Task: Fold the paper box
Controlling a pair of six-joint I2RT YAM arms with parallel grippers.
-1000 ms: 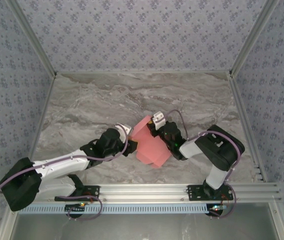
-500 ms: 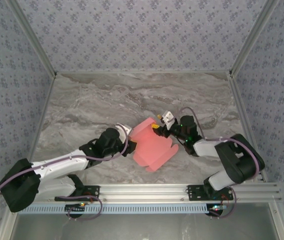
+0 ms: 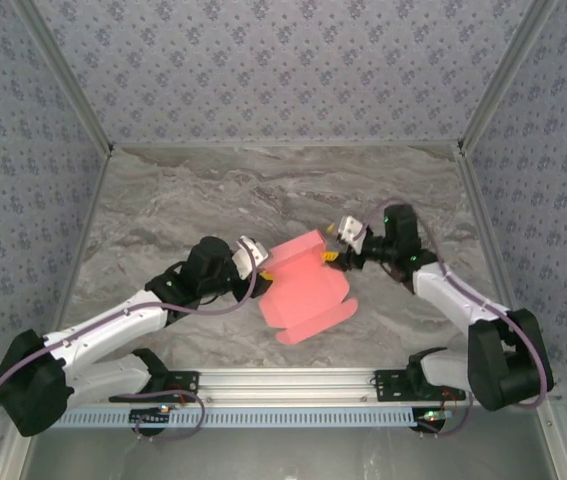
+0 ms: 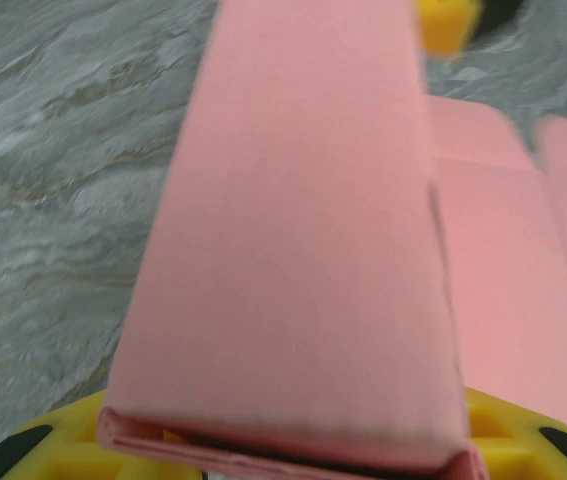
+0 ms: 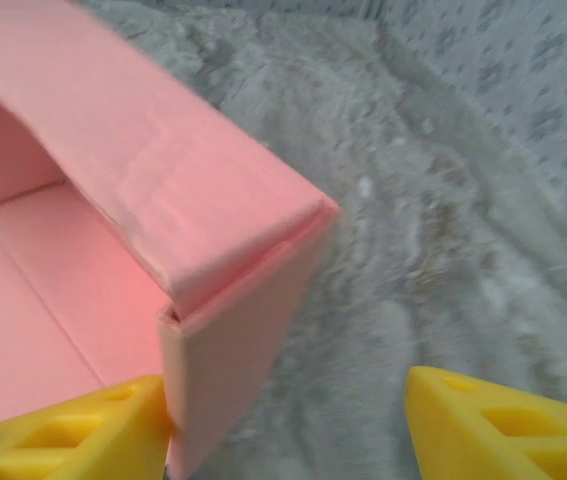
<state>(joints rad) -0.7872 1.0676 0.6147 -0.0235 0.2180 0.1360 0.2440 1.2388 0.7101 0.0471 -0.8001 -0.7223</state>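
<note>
Around your two pincers you have the grey marbled table (image 3: 193, 190), the patterned walls (image 3: 283, 70) and the aluminium rail (image 3: 293, 380) at the near edge. The paper box (image 3: 305, 290) sits between the pincers. Its raised, folded wall runs from the left pincer (image 3: 259, 262) across to the right pincer (image 3: 335, 250). Its flat panels stretch from that wall toward the arm bases, with the long axis slanting near-right. The right pincer stands open, one finger (image 5: 63, 430) against the wall's corner. The left fingers (image 4: 43, 450) flank the wall's near end, and you cannot tell whether they clamp it. A second ago the right pincer hung over the box's far corner. It has since drawn back to the right, and the box has swung slightly.
</note>
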